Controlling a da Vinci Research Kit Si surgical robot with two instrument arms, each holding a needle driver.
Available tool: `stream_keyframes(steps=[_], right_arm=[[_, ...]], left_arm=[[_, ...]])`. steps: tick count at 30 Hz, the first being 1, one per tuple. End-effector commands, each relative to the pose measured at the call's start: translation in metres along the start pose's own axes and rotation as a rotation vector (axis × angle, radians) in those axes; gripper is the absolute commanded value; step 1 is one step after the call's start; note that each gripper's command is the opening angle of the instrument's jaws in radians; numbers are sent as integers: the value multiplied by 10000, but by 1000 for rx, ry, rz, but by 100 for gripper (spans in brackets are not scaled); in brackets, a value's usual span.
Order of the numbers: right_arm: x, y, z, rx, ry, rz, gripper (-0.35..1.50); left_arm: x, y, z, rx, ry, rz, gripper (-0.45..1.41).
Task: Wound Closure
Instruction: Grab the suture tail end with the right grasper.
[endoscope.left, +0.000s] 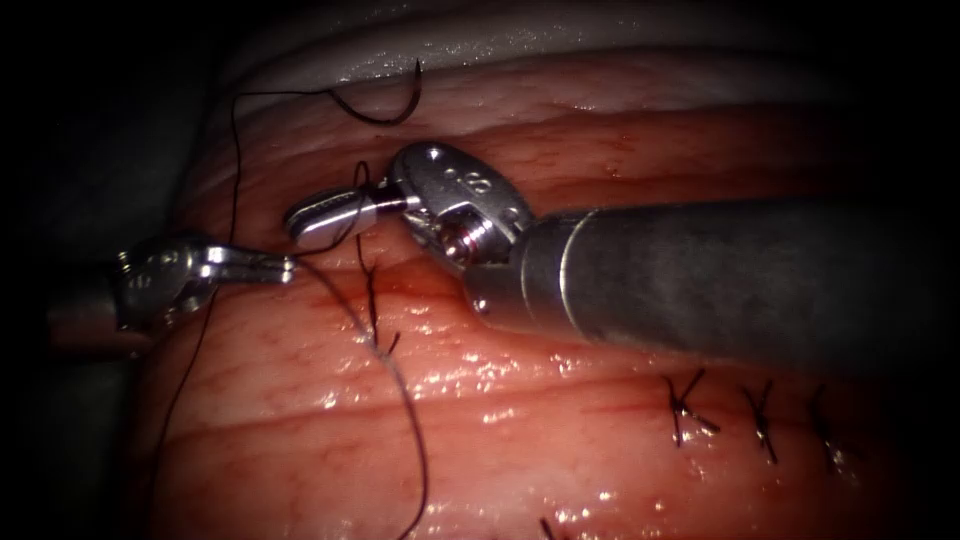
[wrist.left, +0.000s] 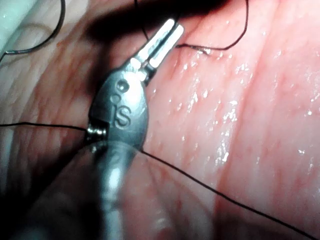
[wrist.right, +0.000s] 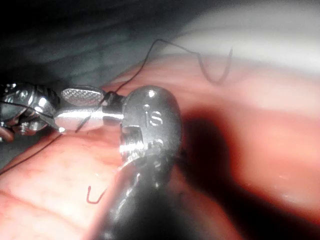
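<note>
Two claws level | left claw (endoscope.left: 285, 267) grips thread (endoscope.left: 405, 400) | right claw (endoscope.left: 300, 222) parted

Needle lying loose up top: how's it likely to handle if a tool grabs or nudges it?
The needle looks thin, stiff and curved, so it would probably pivot or rock if nudged. It rests free on glistening tissue, so likely slippery. Its trailing thread may drag.

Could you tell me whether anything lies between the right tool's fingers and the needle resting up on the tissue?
Nothing solid. The needle lies free on the tissue, held by neither tool. The right tool sits below it, open, thread crossing its fingers. The left tool holds thread.
</note>
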Motion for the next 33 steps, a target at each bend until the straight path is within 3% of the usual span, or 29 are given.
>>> stream_keyframes(steps=[1,8,14,18,23,27,33], right_arm=[[-4,5,3,2,-1,-1,86],[-3,3,5,4,8,-53,106],[-3,0,0,12,3,-93,104],[-3,-1,-4,71,-58,-125,74],[-4,1,-18,102,-87,-180,64],[-12,-6,-24,112,-94,-193,29],[-23,-15,-24,165,-140,-212,20]], left_arm=[[-7,-1,3,-1,1,-2,-45],[-10,-4,11,8,3,2,-45],[-11,-13,10,6,15,-8,-45],[-13,-20,10,4,25,-15,-45],[-21,-21,14,10,35,-23,-45],[-30,-21,16,10,39,-27,-45],[-36,-27,15,6,52,-36,-45]])
